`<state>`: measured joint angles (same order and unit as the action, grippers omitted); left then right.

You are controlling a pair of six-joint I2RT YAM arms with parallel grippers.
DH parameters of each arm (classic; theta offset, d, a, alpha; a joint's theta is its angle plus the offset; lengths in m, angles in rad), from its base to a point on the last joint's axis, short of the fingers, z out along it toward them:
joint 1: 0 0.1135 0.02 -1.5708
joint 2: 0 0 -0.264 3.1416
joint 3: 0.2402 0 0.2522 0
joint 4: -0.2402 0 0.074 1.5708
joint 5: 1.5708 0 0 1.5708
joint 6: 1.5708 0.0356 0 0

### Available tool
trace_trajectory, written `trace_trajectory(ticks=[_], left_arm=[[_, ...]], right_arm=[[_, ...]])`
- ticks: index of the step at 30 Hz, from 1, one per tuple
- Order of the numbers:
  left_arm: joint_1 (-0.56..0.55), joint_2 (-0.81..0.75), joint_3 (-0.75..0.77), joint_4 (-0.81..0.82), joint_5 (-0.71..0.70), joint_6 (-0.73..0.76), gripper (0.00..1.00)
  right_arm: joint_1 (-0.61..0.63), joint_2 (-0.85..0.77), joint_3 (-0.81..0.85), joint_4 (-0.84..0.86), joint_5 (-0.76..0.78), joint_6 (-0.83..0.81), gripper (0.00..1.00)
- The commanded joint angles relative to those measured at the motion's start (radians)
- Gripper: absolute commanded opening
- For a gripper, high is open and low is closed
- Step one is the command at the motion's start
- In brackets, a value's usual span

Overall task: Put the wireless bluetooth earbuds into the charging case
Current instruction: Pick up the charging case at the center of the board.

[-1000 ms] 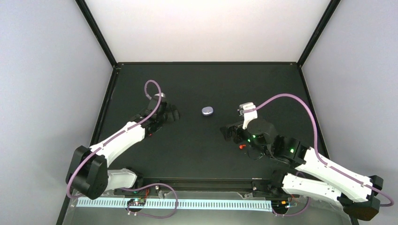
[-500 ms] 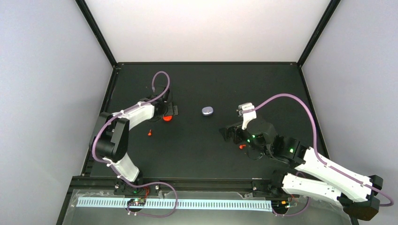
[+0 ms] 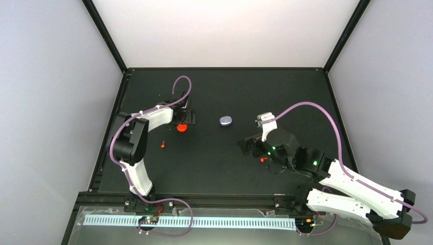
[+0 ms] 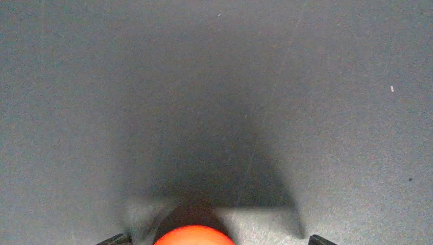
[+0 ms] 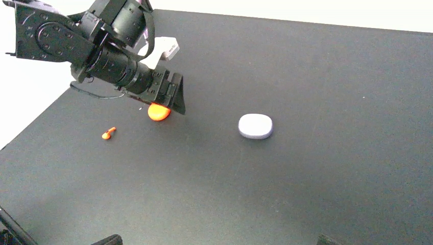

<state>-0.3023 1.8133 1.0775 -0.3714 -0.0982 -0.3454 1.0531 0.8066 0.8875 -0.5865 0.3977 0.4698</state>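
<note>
At my far left a small red bit (image 3: pixel 162 145) lies on the black matte tabletop (image 3: pixel 219 173), a little apart from my left claw (image 3: pixel 185 120). That claw hangs low over a round red-orange cap (image 3: pixel 181 127). In my left wrist view its fingertips (image 4: pixel 115 239) show only at the lower corners, spread wide. The cap sits between them with a gap on either side, so the claw grips nothing.

Further right, near the middle of the tabletop, the small pale lavender-white oval charging case (image 3: pixel 225 120) lies flat with its lid down, apart from both claws.

Right of the case and nearer my bases, my right claw (image 3: pixel 246 147) sits low, spread wide and empty, pointing towards the case. A second red bit (image 3: pixel 263 160) lies just beside that wrist, partly hidden by it.
</note>
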Motion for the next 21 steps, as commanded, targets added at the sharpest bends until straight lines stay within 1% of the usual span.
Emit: trace_trajectory(ticks=[1, 5, 9, 16, 21], left_arm=[[0.005, 0.044, 0.049, -0.033, 0.030, 0.026, 0.88], [-0.006, 0.041, 0.011, -0.022, 0.051, 0.007, 0.79], [-0.024, 0.018, -0.049, -0.002, 0.050, -0.010, 0.74], [-0.060, -0.030, -0.086, 0.002, 0.041, -0.011, 0.57], [-0.119, -0.077, -0.131, 0.014, 0.042, -0.039, 0.56]], right_arm=[[-0.004, 0.009, 0.001, 0.011, -0.009, -0.018, 0.99], [-0.004, 0.015, 0.002, 0.018, -0.015, -0.021, 0.99], [-0.005, 0.023, 0.008, 0.018, -0.021, -0.021, 0.99], [-0.005, 0.012, 0.002, 0.011, -0.027, -0.005, 0.99], [-0.005, -0.005, -0.012, 0.011, -0.034, 0.007, 0.99]])
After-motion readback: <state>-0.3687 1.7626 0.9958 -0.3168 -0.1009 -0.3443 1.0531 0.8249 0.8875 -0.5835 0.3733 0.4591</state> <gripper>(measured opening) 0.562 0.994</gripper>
